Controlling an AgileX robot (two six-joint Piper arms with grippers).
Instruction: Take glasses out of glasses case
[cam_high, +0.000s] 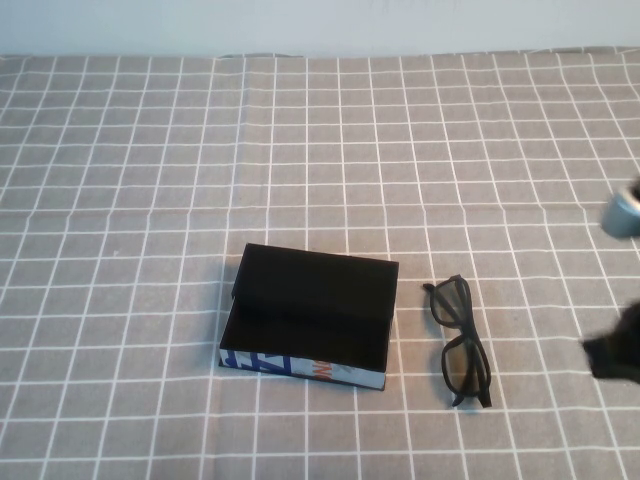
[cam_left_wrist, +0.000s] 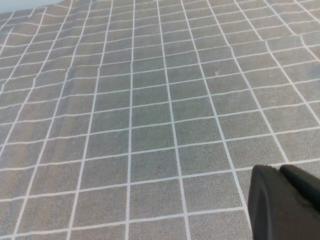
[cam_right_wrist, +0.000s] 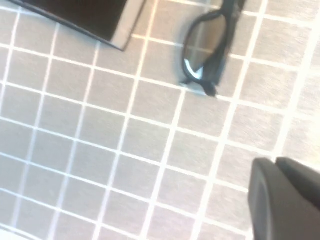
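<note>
Both grippers' finger state unclear — right gripper (cam_high: 615, 358) just beside glasses (cam_high: 460, 341), case (cam_high: 310, 316) beyond; left gripper (cam_left_wrist: 285, 202) over bare cloth (cam_left_wrist: 150, 100).

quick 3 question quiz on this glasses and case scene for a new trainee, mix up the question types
1. True or false: the glasses lie inside the glasses case.
2. On which side of the case do the glasses lie, the robot's left or right?
3. Which is nearer the glasses: A) left gripper B) right gripper?

Key:
1. False; they lie on the checked cloth, apart from the case.
2. Right.
3. B; it sits at the table's right edge, while the left gripper sees only cloth.
</note>
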